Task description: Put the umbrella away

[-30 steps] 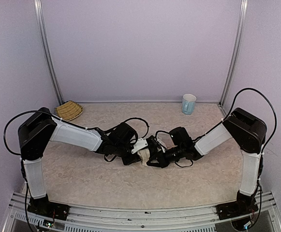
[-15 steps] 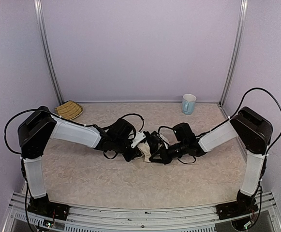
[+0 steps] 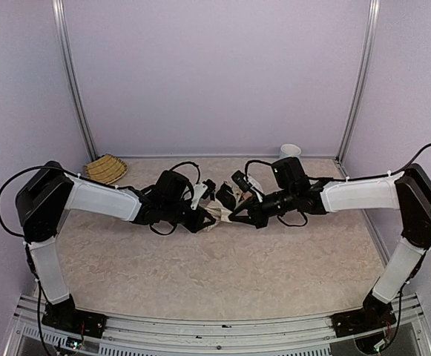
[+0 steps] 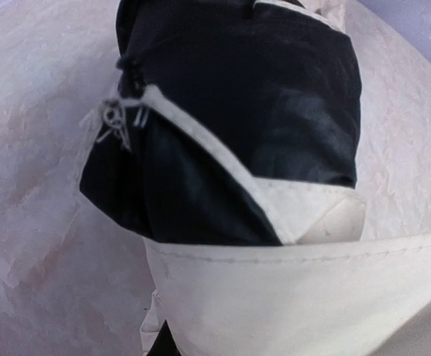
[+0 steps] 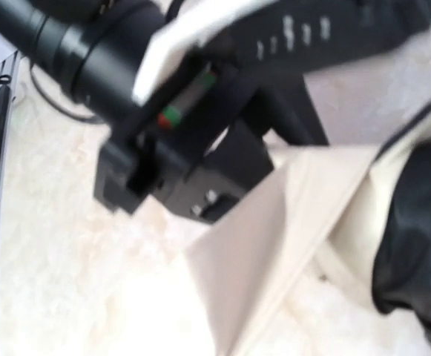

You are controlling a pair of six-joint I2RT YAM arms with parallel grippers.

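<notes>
I have one umbrella [image 3: 216,211] to deal with. It hangs bunched between my two arms, over the middle of the bench [image 3: 222,274] and slightly toward the far side. The left wrist view shows only cloth, cream outside with a black lining; I can't make out the shaft or handle.

The left end effector [image 3: 202,213] is closed down to a narrow gap on a fold of the cream canopy. The right end effector [image 3: 235,216] is closed all the way against the other side of the bundle, but I can't tell whether it has any cloth between its tips.

I judge the canopy to be light, limp and a bit slick, so a pinch on it will slide and the rest will sag. The shaft should be the stiff part and the better place to grip once I find it.

Also here are one straw basket [image 3: 105,169] in the far left corner and one mug [image 3: 290,150] at the far right, partly hidden behind the right arm.
</notes>
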